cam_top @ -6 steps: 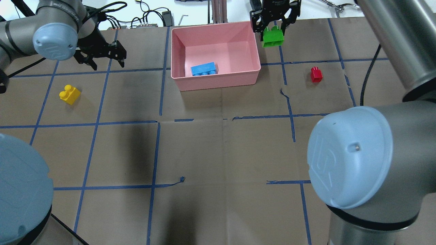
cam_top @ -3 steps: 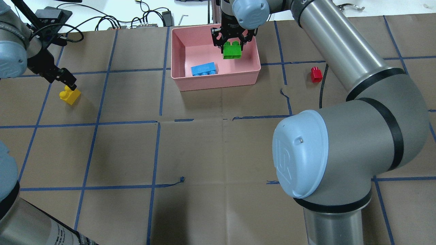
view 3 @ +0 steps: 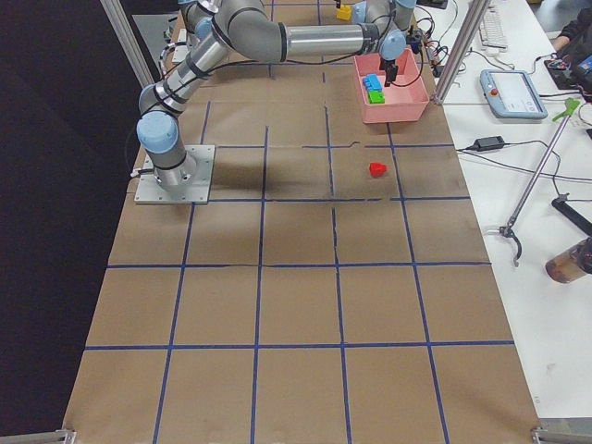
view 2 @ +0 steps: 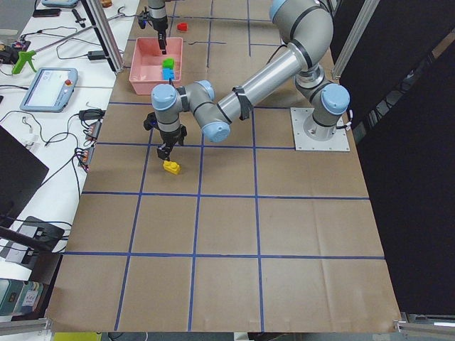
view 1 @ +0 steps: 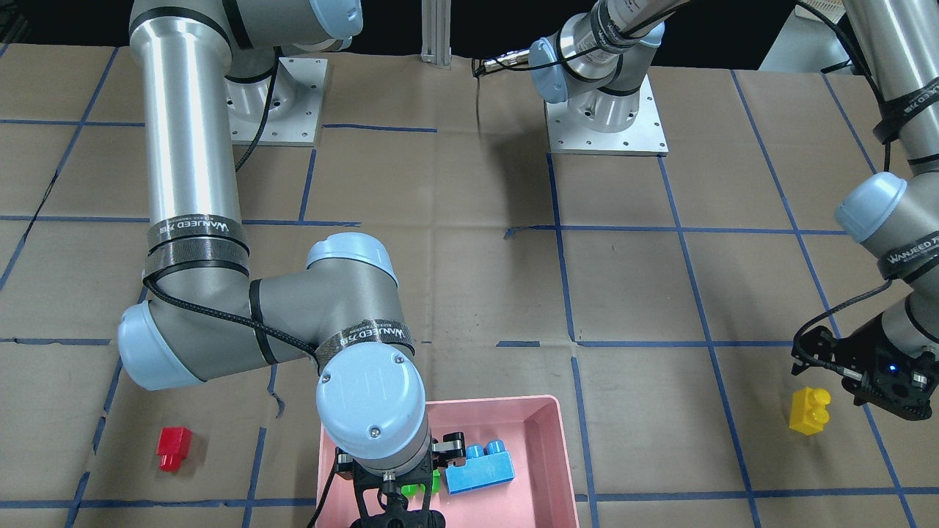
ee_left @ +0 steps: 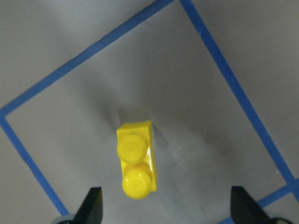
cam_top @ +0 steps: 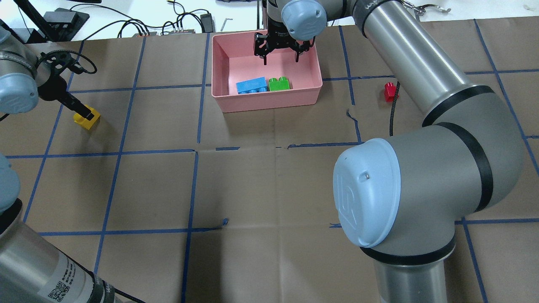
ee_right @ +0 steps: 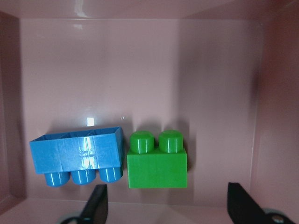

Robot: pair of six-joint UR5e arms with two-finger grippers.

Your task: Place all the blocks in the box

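The pink box (cam_top: 267,101) stands at the far middle of the table. The blue brick (cam_top: 252,85) and the green brick (cam_top: 279,83) lie side by side inside it; both fill the right wrist view, blue (ee_right: 77,154) and green (ee_right: 158,161). My right gripper (cam_top: 280,59) hangs open and empty above them. The yellow brick (cam_top: 87,119) lies on the table at far left. My left gripper (cam_top: 85,112) is open just over it, its fingertips (ee_left: 93,205) apart from the brick (ee_left: 136,161). The red brick (cam_top: 390,91) lies alone right of the box.
Brown paper with a blue tape grid (cam_top: 193,147) covers the table. Cables and small devices (cam_top: 181,25) lie past the far edge. My right arm's elbow (cam_top: 366,193) looms over the near right. The arm bases (view 1: 605,117) are bolted at the robot side.
My right gripper has opened and let go of the green brick, which now lies in the box beside the blue one. My left gripper has come down closer over the yellow brick.
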